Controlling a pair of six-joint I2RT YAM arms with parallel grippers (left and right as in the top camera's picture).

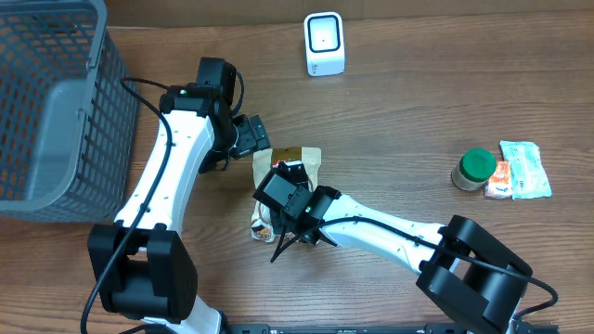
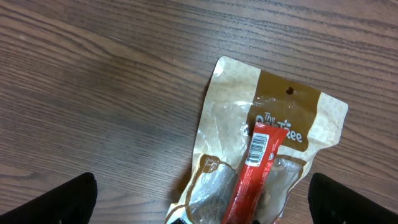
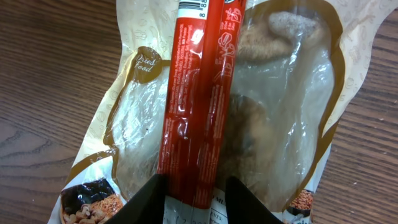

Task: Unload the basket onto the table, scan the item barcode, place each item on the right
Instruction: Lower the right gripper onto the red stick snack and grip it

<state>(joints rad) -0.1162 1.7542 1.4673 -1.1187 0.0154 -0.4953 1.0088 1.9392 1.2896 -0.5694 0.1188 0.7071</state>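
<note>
A red stick pack (image 3: 193, 106) with a barcode at its far end lies along a tan and clear snack pouch (image 3: 280, 112) on the wooden table. My right gripper (image 3: 194, 182) is part open around the stick's near end, one finger on each side. In the overhead view the right gripper (image 1: 277, 199) hangs over the pouch (image 1: 304, 160). My left gripper (image 1: 252, 137) is just left of the pouch's top, open and holding nothing. Its view looks down on the pouch (image 2: 230, 124) and the stick (image 2: 258, 168). A white scanner (image 1: 324, 44) stands at the back.
A grey mesh basket (image 1: 46, 102) fills the left rear corner. At the right lie a green-lidded jar (image 1: 475, 169), a small orange packet (image 1: 501, 178) and a pale green packet (image 1: 525, 169).
</note>
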